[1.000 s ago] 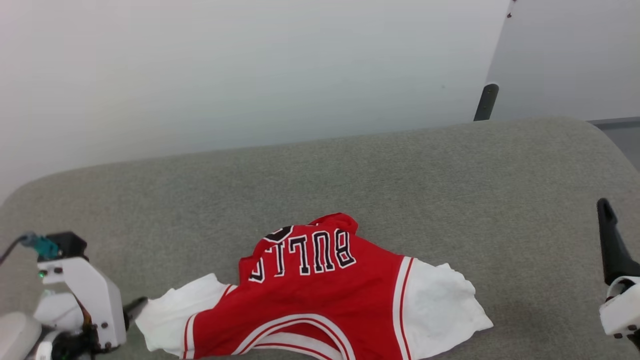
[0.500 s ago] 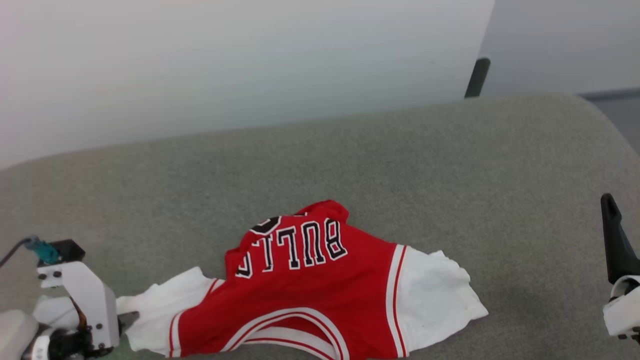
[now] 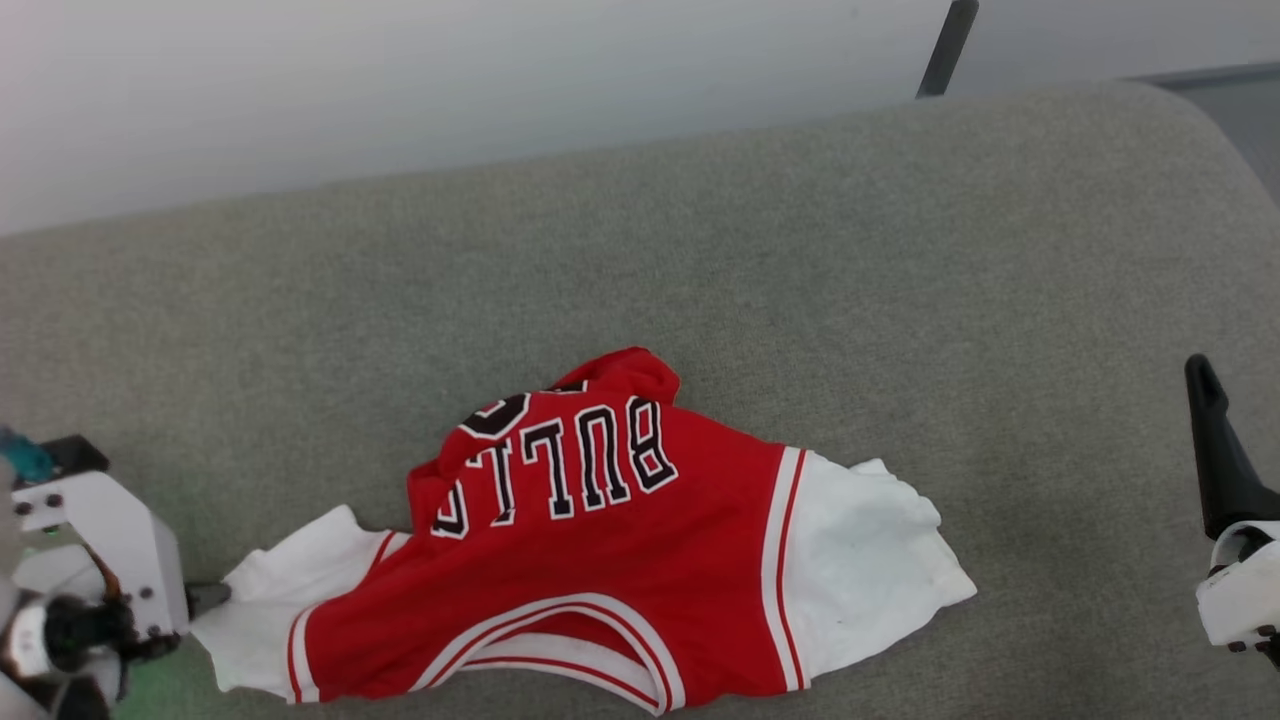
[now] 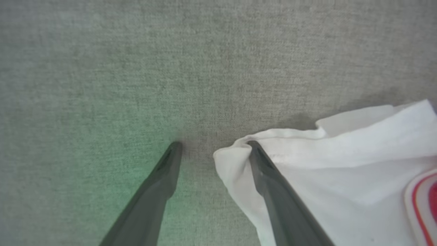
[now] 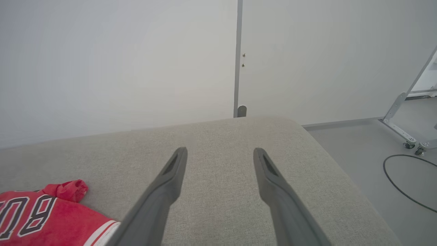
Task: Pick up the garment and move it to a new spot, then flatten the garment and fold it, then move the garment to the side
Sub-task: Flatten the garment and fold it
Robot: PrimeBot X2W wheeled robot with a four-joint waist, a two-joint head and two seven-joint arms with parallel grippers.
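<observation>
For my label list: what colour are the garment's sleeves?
The garment's sleeves are white; best in head view.

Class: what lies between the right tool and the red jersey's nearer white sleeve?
Just bare grey fabric cushion, from the right tool to the white sleeve of the red BULLS jersey, in the head view.
</observation>
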